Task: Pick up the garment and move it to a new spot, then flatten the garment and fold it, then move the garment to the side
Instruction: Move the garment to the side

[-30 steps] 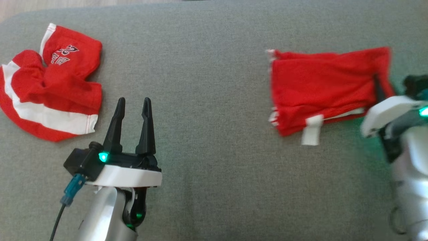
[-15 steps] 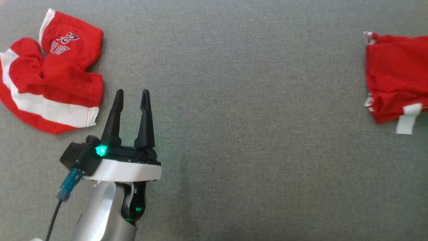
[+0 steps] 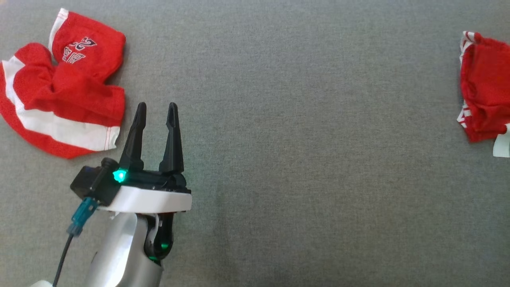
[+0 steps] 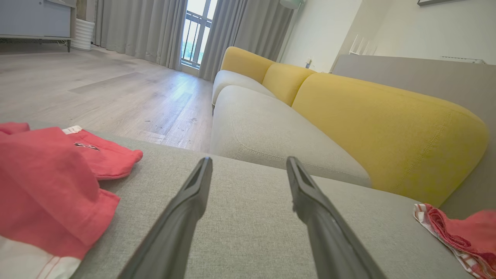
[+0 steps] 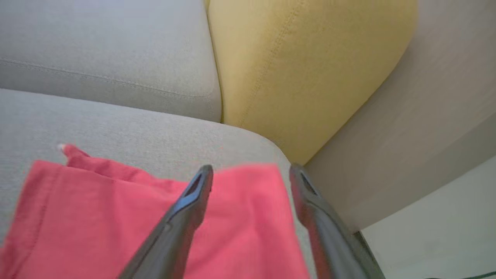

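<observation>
The garment (image 3: 484, 99), red with white trim and folded, lies at the far right edge of the grey cushion (image 3: 299, 139); it also shows as the red garment (image 4: 465, 228) and as the flat red garment (image 5: 97, 217). My right gripper (image 5: 252, 168) hovers over its far edge, open, with nothing between the fingers. My left gripper (image 3: 156, 107) stands open and empty at the lower left, just above the cushion, and shows again as the left gripper (image 4: 250, 161).
A second, crumpled red and white garment (image 3: 63, 87) lies at the cushion's far left, close to my left fingers, also seen as the crumpled garment (image 4: 42, 186). A yellow sofa back (image 4: 379, 128) rises beyond the cushion. Wooden floor (image 4: 97, 93) lies past the edge.
The folded garment has slid far to the right across the cushion with my right gripper, which has since opened and let it go. My right arm has left the head view. The left arm barely moved.
</observation>
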You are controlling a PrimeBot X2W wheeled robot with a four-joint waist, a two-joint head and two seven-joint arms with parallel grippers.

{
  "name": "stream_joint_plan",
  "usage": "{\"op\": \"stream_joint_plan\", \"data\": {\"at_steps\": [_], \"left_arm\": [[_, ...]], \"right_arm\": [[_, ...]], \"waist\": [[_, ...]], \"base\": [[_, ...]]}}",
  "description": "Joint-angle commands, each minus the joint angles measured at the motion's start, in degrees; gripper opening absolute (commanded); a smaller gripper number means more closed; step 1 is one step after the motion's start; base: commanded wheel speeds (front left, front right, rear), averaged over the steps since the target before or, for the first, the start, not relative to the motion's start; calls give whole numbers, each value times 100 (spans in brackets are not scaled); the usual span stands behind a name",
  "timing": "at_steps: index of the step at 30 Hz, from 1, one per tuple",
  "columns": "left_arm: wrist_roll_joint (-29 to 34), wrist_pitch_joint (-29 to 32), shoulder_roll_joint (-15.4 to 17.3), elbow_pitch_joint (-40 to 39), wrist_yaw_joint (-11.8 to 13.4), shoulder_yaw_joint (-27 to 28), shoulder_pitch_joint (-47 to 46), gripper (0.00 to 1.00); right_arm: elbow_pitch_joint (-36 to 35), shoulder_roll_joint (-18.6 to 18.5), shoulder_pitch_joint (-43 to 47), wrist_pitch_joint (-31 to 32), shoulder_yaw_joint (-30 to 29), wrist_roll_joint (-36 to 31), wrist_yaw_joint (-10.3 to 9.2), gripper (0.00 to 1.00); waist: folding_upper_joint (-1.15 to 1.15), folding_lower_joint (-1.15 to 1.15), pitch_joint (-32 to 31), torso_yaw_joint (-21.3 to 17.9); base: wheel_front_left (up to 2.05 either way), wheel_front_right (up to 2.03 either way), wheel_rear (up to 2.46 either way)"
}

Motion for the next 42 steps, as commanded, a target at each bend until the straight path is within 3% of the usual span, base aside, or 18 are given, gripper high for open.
{"op": "stream_joint_plan", "data": {"at_steps": [1,6,16,25,33,42], "left_arm": [[-20,-29,97,-148,-32,173,-103,100],[-22,-29,86,-140,-32,229,-17,100],[21,-29,46,-314,-32,450,302,100],[54,-29,27,-502,-32,511,807,100],[112,-29,17,-520,-32,400,1175,100],[143,-29,0,-495,-32,329,1289,100]], "right_arm": [[-220,-38,-126,-105,45,-14,-4,100],[-500,357,-98,-345,121,92,-4,100],[-1517,1381,461,-755,870,881,-4,100],[-2539,2483,1654,-846,1211,1561,-4,100],[-2869,2657,2740,-1184,1718,2246,-4,100],[-2771,2659,3033,-1476,1891,2505,-4,100]], "waist": [[0,0,-75,-30],[0,0,-350,-102],[0,0,-998,-198],[0,0,-1495,-204],[0,0,-1665,-199],[0,0,-1716,-181]], "base": [[0,0,0],[0,0,0],[0,0,0],[0,0,0],[0,0,0],[0,0,0]]}}
